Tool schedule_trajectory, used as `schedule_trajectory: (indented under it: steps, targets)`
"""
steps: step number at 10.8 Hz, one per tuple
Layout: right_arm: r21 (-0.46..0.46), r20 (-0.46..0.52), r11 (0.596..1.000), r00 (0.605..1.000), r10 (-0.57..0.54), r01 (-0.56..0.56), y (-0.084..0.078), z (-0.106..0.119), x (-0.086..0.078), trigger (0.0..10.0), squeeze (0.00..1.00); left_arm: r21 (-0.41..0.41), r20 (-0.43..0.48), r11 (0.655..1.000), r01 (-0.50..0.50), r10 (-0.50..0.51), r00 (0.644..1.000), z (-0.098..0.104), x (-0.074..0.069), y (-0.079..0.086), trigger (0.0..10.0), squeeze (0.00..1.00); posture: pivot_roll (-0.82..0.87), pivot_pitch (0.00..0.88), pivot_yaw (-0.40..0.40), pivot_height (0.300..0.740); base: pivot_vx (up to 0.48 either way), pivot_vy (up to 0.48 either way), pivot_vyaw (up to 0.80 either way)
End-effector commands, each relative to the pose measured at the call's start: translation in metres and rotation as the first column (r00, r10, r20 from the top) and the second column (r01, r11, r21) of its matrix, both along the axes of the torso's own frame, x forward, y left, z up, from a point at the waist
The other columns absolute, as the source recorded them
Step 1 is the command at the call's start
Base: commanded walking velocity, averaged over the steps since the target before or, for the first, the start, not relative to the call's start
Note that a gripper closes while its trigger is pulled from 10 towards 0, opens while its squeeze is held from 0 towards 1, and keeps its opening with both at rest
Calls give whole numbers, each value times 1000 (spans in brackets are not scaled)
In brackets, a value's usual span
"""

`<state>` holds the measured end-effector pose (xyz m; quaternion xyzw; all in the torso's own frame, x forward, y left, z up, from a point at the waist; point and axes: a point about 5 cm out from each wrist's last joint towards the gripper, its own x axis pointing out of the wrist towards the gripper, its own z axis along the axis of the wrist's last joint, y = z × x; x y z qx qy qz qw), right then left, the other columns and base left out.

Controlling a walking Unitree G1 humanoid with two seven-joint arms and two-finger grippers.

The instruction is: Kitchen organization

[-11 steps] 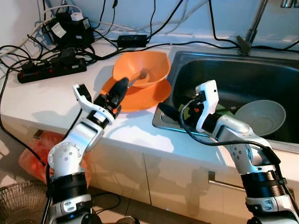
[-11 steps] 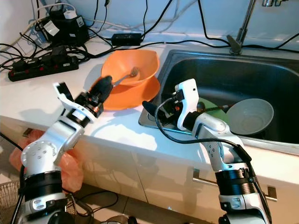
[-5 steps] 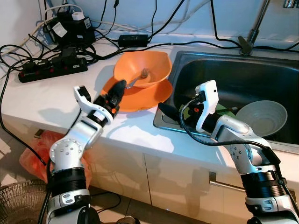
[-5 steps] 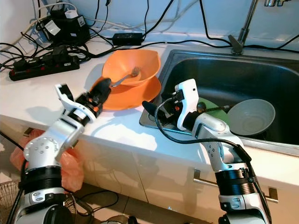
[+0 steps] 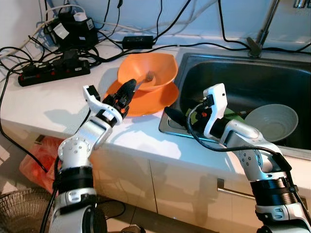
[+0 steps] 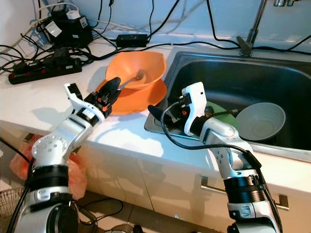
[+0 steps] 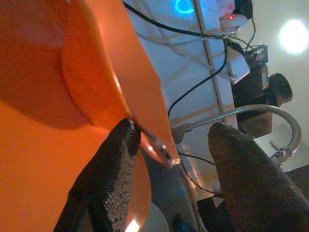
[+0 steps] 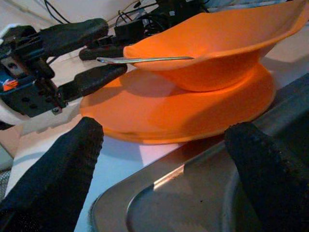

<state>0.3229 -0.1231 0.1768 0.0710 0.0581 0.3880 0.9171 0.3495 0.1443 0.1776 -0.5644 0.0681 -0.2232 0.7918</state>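
Note:
An orange bowl (image 5: 148, 70) sits on an orange plate (image 5: 153, 99) on the white counter beside the sink. A metal fork (image 5: 144, 79) lies in the bowl with its handle (image 8: 145, 59) sticking out over the rim. My left gripper (image 5: 129, 88) is open at that rim, one finger above and one below the handle; in the left wrist view the handle tip (image 7: 157, 147) lies against one finger (image 7: 111, 179). My right gripper (image 5: 172, 115) stands open over the sink's near left corner, pointing at the plate and holding nothing.
The steel sink (image 5: 233, 73) holds a pale bowl (image 5: 272, 121) and something green under it. A faucet (image 5: 260, 34) rises behind. A power strip (image 5: 53, 73), adapters and many black cables crowd the counter's back left. An orange bag (image 5: 36, 160) hangs from a cabinet handle.
My left gripper has moved only slightly at the bowl's rim, its fingers now astride the fork handle. The right arm has stayed put.

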Motion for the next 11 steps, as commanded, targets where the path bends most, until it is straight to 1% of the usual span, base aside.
schedule_trajectory:
  steps: [1,2,11]
  targets:
    - [-4,8,1000,1000,19,-19,4,2,-2,10000,0,8,18,1000,-10,10,1000,5,3,3,1725,0,96,59,113,740,0,0,0]
    - [-5,9,1000,1000,17,-17,3,2,-2,10000,0,-1,24,1000,-15,15,1000,6,4,5,0,0,96,59,113,740,0,0,0]
    - [-10,9,1000,1000,11,-11,3,2,-1,10000,0,-12,20,1000,-25,25,999,6,7,6,0,0,97,56,113,740,0,0,0]
